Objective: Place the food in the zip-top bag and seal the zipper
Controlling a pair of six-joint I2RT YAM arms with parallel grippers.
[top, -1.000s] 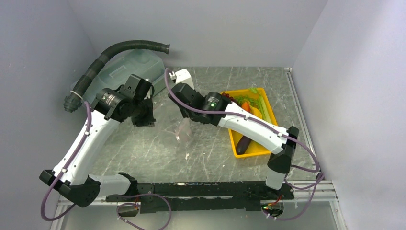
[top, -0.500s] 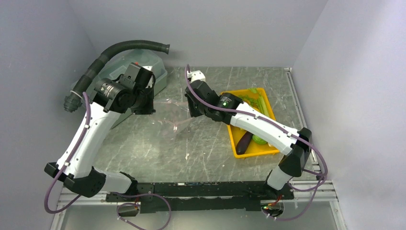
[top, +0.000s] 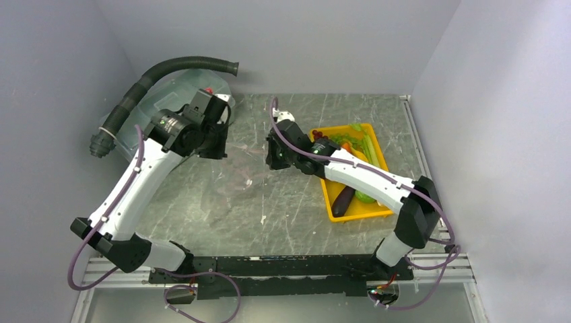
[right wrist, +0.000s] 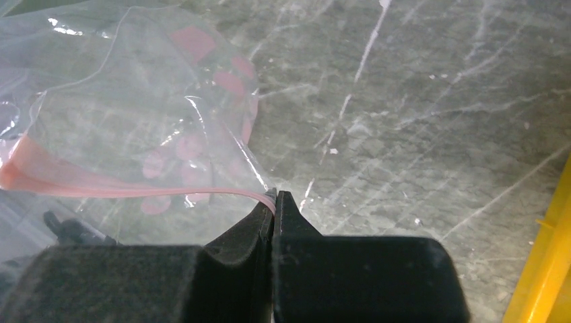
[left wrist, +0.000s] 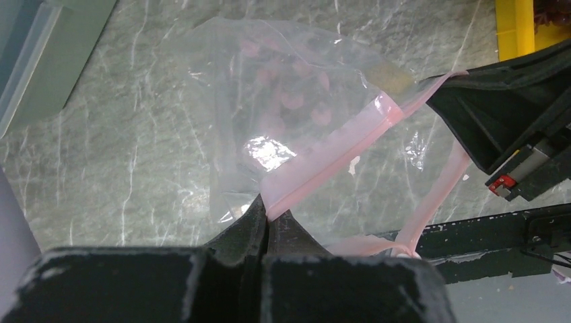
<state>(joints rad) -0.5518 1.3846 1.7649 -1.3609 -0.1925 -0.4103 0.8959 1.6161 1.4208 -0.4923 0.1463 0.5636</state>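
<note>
The clear zip-top bag (top: 241, 176) hangs over the table's middle, held up by both grippers. My left gripper (left wrist: 269, 212) is shut on one end of the pinkish zipper (left wrist: 333, 156). My right gripper (right wrist: 275, 196) is shut on the strip's other end (right wrist: 101, 187). From above, the left gripper (top: 221, 145) and the right gripper (top: 275, 153) stand a short way apart with the bag's mouth between them. Only pink printed spots show through the bag (right wrist: 135, 101). The food lies in the yellow tray (top: 351, 214): eggplant (top: 342, 200), celery (top: 367, 145), orange pepper (top: 345, 148), grapes (top: 322, 136).
A large translucent lidded tub (top: 165, 97) stands at the back left under a black ribbed hose (top: 168, 67). The yellow tray's edge shows in the left wrist view (left wrist: 515, 27) and the right wrist view (right wrist: 547, 256). Grey walls close in three sides.
The left gripper has moved slightly toward the back and the right gripper has come down, carrying the bag's mouth with them. The bag still hangs between them, and the grippers stay shut on the strip.
</note>
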